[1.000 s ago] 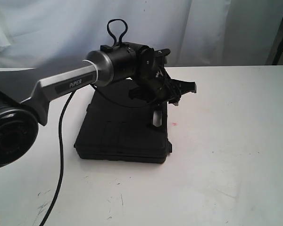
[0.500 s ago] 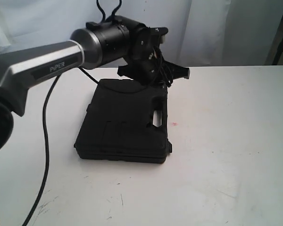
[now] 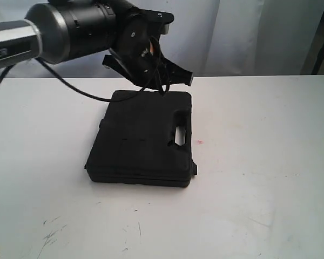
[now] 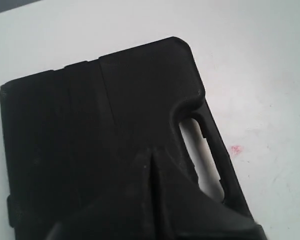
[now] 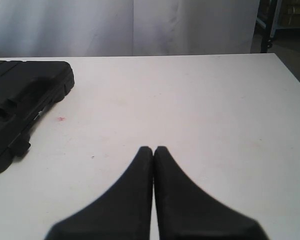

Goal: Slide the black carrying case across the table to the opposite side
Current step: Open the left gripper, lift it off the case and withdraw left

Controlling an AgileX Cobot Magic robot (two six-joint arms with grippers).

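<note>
Exterior: the matte black moulded case (image 3: 143, 140) lies flat, left of centre on the scuffed white table (image 3: 259, 162); the left gripper (image 3: 151, 75) hovers over its far edge, push seemingly over; left wrist: jaws pinched together, empty, above the smooth lid; next it draws back to the left; right wrist: the right gripper (image 5: 153, 150) is closed, empty, well apart.

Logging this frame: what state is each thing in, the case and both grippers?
case: closed, lying flat on the table, not gripped.
left gripper: shut, holding nothing, over the case.
right gripper: shut, holding nothing, over the table, apart from the case.
</note>
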